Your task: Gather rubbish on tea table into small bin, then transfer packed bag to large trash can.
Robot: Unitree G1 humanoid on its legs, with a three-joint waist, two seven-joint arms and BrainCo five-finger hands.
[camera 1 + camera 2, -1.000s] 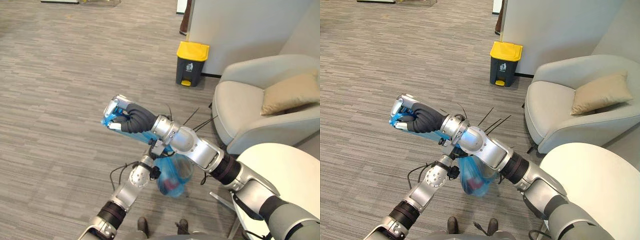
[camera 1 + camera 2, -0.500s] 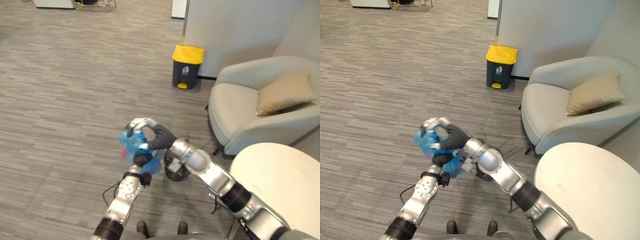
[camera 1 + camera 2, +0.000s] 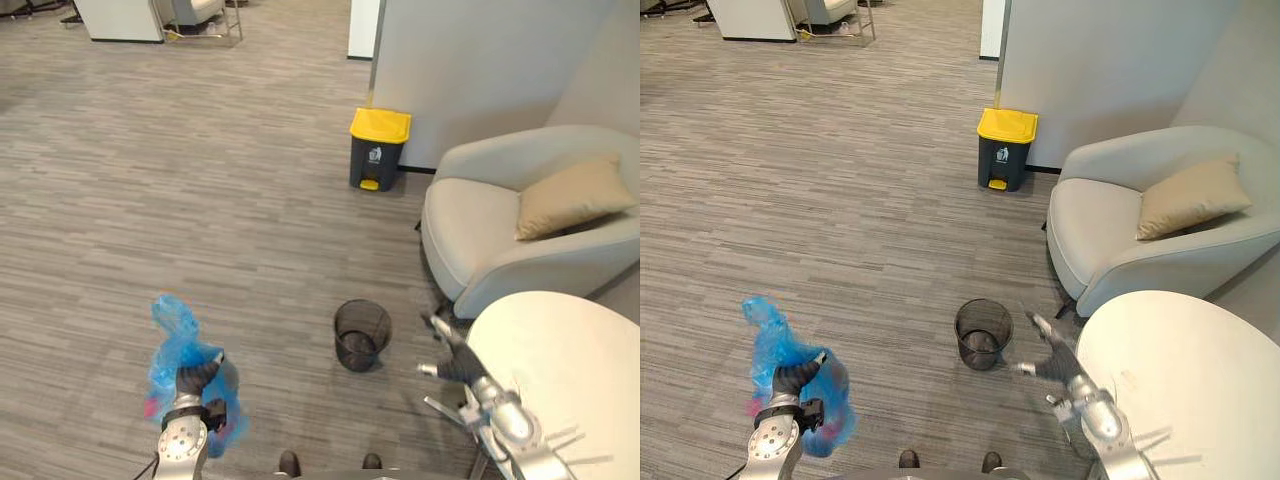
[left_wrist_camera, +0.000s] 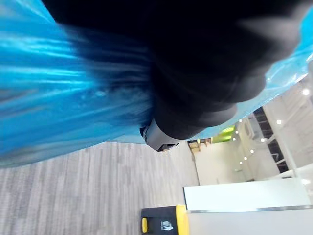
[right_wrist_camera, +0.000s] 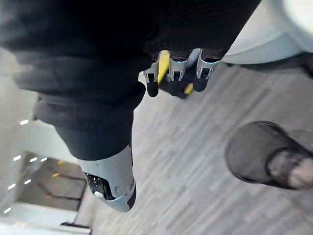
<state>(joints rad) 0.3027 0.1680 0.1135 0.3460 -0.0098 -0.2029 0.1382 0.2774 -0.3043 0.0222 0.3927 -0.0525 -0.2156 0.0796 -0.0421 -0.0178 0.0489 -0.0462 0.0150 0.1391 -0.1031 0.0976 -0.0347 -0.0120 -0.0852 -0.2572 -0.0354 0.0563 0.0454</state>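
A blue plastic rubbish bag point(image 3: 172, 345) with something red inside hangs over the floor at the lower left. My left hand point(image 3: 194, 378) is shut on its gathered neck, and the blue film point(image 4: 58, 93) wraps close around that hand in the left wrist view. My right hand point(image 3: 447, 362) hovers empty beside the round table, its fingers point(image 5: 176, 68) straight and spread. The small black mesh bin point(image 3: 361, 335) stands on the floor between the two hands. Further off, by the wall, stands the large dark trash can point(image 3: 379, 150) with its yellow lid shut.
A light grey armchair point(image 3: 490, 225) with a tan cushion point(image 3: 575, 195) stands at the right. The round white tea table point(image 3: 570, 370) fills the lower right corner. Grey striped floor stretches from the bag to the large can. White furniture point(image 3: 120, 15) stands at the far back left.
My right hand has let go of the bag and drawn back right to the table, opening out. The left hand has carried the bag down and left. The view has also shifted.
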